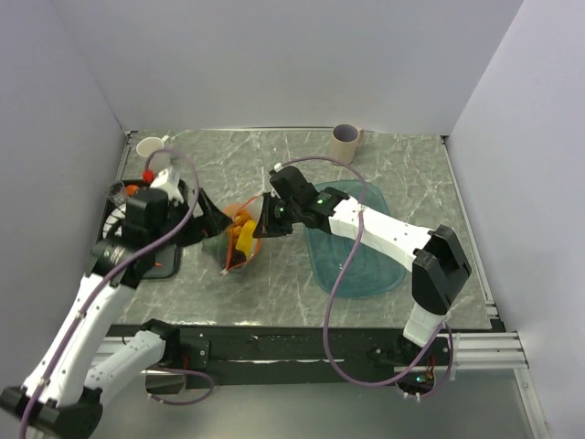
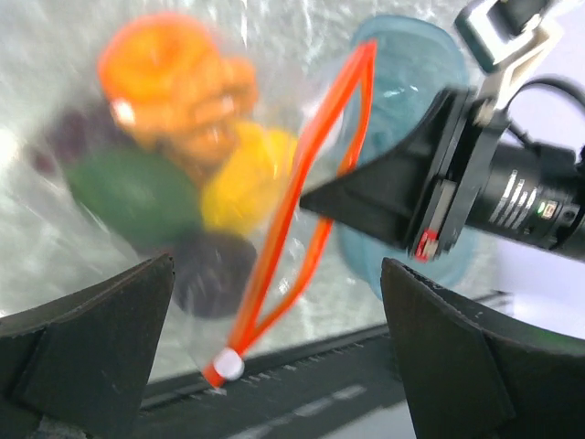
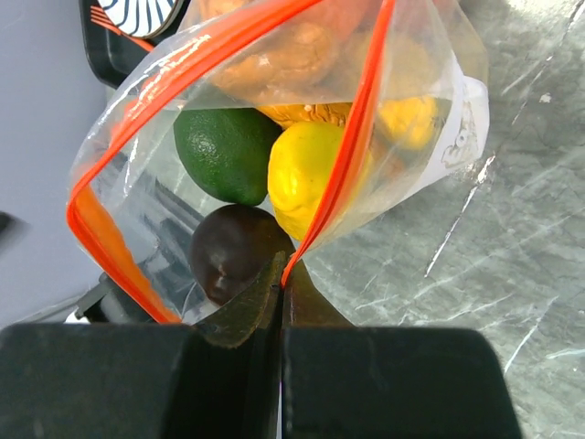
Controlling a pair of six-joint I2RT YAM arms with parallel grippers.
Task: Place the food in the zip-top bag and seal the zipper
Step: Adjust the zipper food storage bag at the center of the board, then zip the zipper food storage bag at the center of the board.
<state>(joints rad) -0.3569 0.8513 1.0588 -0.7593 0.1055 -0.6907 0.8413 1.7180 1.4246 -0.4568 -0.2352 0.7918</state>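
My right hand point(image 3: 281, 285) is pressed together, pinching the zipper point(image 3: 352, 137) at one end of the mouth. I read that grip as an anchor: it holds the zip-top bag point(image 3: 457, 101) up off the desk point(image 1: 292, 283) and tilted, so the fruit settles away from the opening. Inside the clear plastic I can make out a green fruit point(image 3: 224, 151), a lemon point(image 3: 306, 174), a dark purple, plum-like fruit point(image 3: 233, 261) just above my fingertips, and orange pieces point(image 2: 164, 69) further in. The food looks to be in the bag. From the overhead view I can't tell whether any piece lies outside it. My left hand point(image 2: 274, 302) faces the bag from the other side, spread wide and holding nothing. Its two pads frame the lower end of the zipper, where the small white slider point(image 2: 228, 364) sits. The two orange strips bow apart into a long loop, so the mouth is not sealed. In my judgement the next job is to close the left hand on that slider end and run it along the strip while the right hand holds the far end taut. The teal tray point(image 1: 356, 247) lies just to the right of the bag.
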